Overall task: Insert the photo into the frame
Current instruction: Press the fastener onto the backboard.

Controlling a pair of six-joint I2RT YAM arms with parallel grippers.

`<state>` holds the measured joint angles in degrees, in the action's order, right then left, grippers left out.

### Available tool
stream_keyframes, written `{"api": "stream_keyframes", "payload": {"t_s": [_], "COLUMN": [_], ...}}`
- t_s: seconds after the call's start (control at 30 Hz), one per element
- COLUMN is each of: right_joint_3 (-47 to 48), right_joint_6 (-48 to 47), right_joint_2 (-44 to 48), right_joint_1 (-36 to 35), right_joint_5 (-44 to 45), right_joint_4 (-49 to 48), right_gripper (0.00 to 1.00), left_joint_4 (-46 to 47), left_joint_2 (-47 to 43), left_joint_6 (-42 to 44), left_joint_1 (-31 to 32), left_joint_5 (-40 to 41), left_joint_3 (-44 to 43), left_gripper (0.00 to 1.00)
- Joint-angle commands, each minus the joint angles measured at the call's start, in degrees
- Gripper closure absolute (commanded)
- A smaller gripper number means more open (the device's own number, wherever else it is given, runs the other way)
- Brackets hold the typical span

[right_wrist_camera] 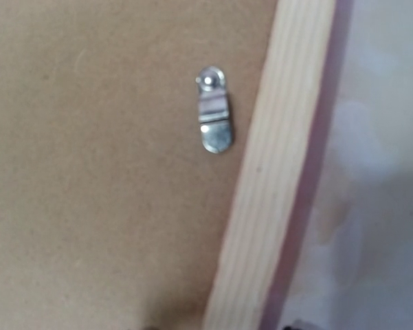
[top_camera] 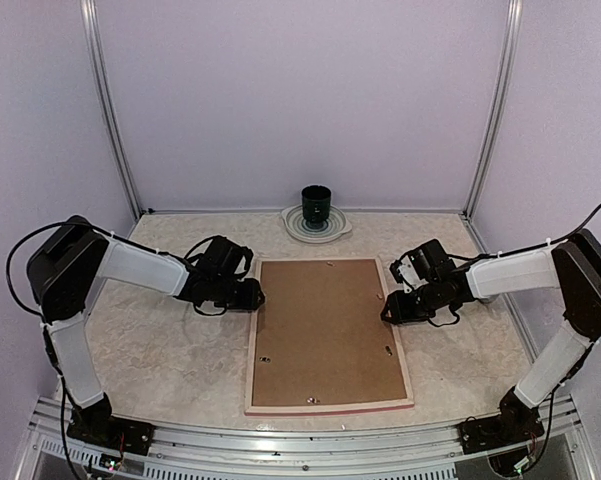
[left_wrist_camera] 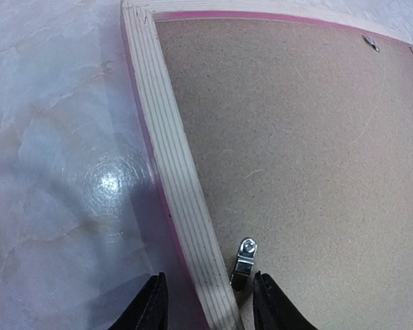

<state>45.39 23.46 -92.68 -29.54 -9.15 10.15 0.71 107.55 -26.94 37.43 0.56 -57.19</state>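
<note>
1. Two grippers are seen low over the table [top_camera: 160,350], one at each long side of the frame [top_camera: 329,408].
2. The frame is laid flat, back upward, at the middle of the table between the arms, its pale wooden rim turned up and a pink edge showing along its sides.
3. A brown backing board [top_camera: 325,330] is seen inside the rim, filling it, with small metal clips spaced near its edges.
4. The left gripper [top_camera: 252,296] is placed at the far part of the frame's left rim.
5. In the left wrist view its fingers [left_wrist_camera: 150,306] are held partly apart: one is over the table outside the rim, the other over the backing board, with the rim and one clip [left_wrist_camera: 244,261] between them. No grip on anything is seen.
6. The right gripper [top_camera: 388,310] is placed at the right rim, about midway along it.
7. In the right wrist view only dark slivers show at the bottom edge, so its opening cannot be told. Another clip [right_wrist_camera: 213,110] is seen just beside the rim.
8. A dark cup [top_camera: 316,200] is stood on a pale plate [top_camera: 340,228] at the far edge of the table, well apart from the frame.
</note>
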Motion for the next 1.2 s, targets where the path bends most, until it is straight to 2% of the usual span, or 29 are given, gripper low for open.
{"api": "stream_keyframes", "payload": {"t_s": [0.0,0.4,1.17], "right_joint_3": [1.63,1.50,1.37], "right_joint_6": [-0.52,-0.79,-0.88], "right_joint_2": [-0.06,-0.26,-0.07], "right_joint_1": [-0.61,-0.61,-0.61], "right_joint_5": [0.86,0.99,1.23], "right_joint_4": [0.93,1.04,0.92], "right_gripper": [0.53,0.54,0.54], "left_joint_4": [-0.11,-2.33,-2.08], "left_joint_2": [1.41,3.31,4.80], "left_joint_6": [0.76,0.92,-0.02], "left_joint_1": [0.01,-0.08,-0.16], "left_joint_5": [1.20,1.94,3.00], "left_joint_3": [-2.01,-3.37,-2.25], "left_gripper": [0.57,0.58,0.72]}}
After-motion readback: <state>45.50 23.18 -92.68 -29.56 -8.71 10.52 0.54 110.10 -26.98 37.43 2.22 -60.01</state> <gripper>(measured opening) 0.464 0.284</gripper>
